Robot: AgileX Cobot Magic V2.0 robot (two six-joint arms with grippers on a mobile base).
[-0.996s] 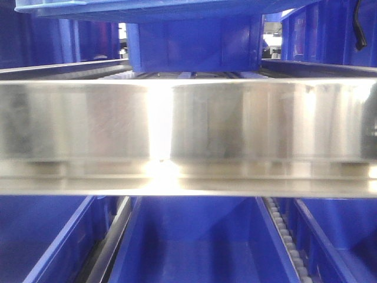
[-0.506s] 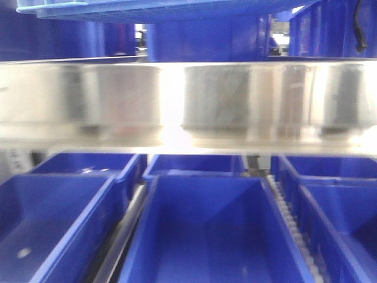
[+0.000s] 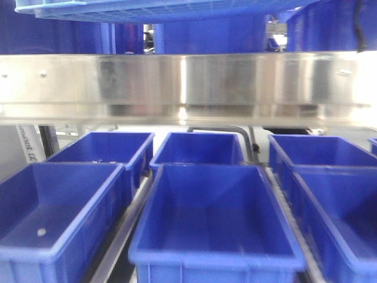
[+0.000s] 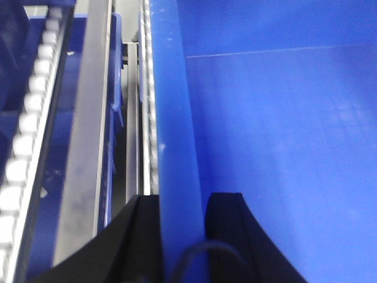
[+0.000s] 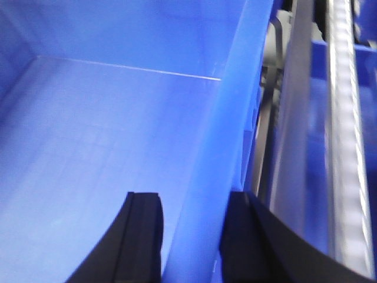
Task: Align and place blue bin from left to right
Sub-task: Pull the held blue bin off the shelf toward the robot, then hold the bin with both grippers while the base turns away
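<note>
The left pincer [image 4: 179,203] and right pincer [image 5: 189,200] each pinch a side wall of the blue bin [image 3: 147,8], one finger inside, one outside. Opposed grips hold it level above the steel rail [image 3: 188,82] and darker bins [image 3: 212,218].

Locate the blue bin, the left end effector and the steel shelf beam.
blue bin [image 3: 147,8]: front view, grid underside at the top edge.
left end effector [image 4: 182,205]: left wrist view, midway between fingers clamping the bin wall.
steel shelf beam [image 3: 235,82]: front view, middle of its face.

Smooth plastic blue bin [image 4: 283,118]; shiny metal rail [image 3: 188,82].
</note>
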